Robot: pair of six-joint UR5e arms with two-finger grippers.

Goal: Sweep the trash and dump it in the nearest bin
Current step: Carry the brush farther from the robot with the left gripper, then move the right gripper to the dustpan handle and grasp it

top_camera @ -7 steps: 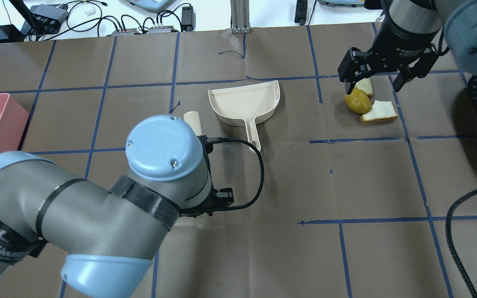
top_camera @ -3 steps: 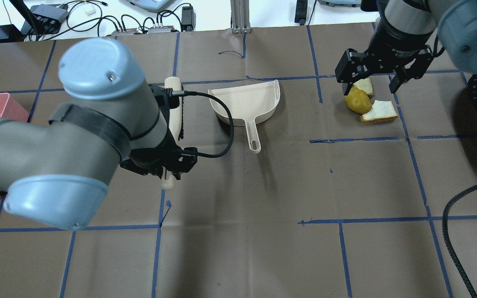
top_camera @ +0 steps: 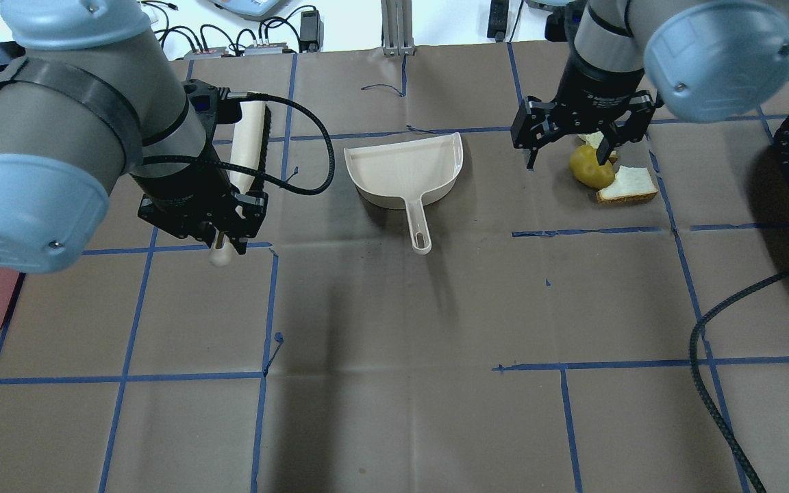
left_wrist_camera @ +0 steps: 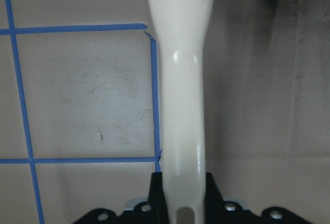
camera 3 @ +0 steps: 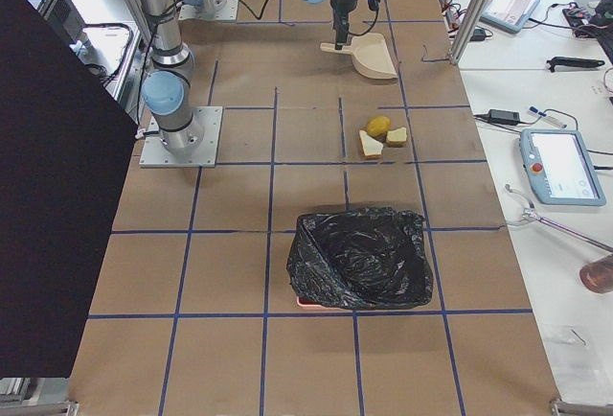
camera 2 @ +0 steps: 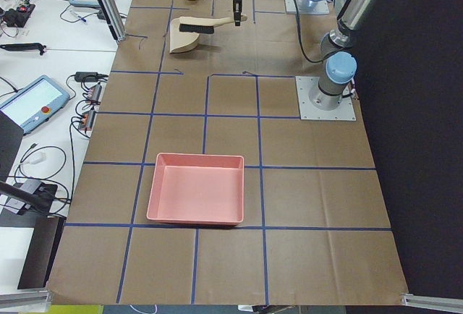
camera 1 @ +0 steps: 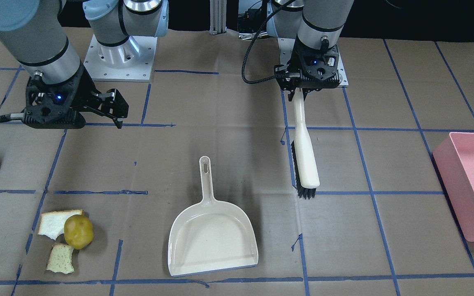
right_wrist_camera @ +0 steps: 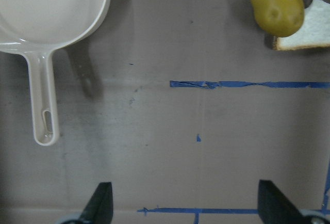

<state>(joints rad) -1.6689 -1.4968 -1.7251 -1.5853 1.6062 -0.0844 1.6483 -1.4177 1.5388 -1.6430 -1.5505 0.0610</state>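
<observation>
The trash lies at the far right: an olive-yellow fruit between two bitten bread slices. It also shows in the front view as fruit and bread. My left gripper is shut on the handle of a cream brush with black bristles, held above the table left of the cream dustpan. The handle fills the left wrist view. My right gripper is open and empty, hovering between dustpan and trash. Its wrist view shows the dustpan handle and fruit.
A pink bin stands at the table's end on my left side. A bin lined with a black bag stands at the end on my right, closest to the trash. Blue tape lines cross the brown table cover.
My left arm has carried the brush away from me and to the left. My right gripper, still open, has moved left from over the trash toward the dustpan.
</observation>
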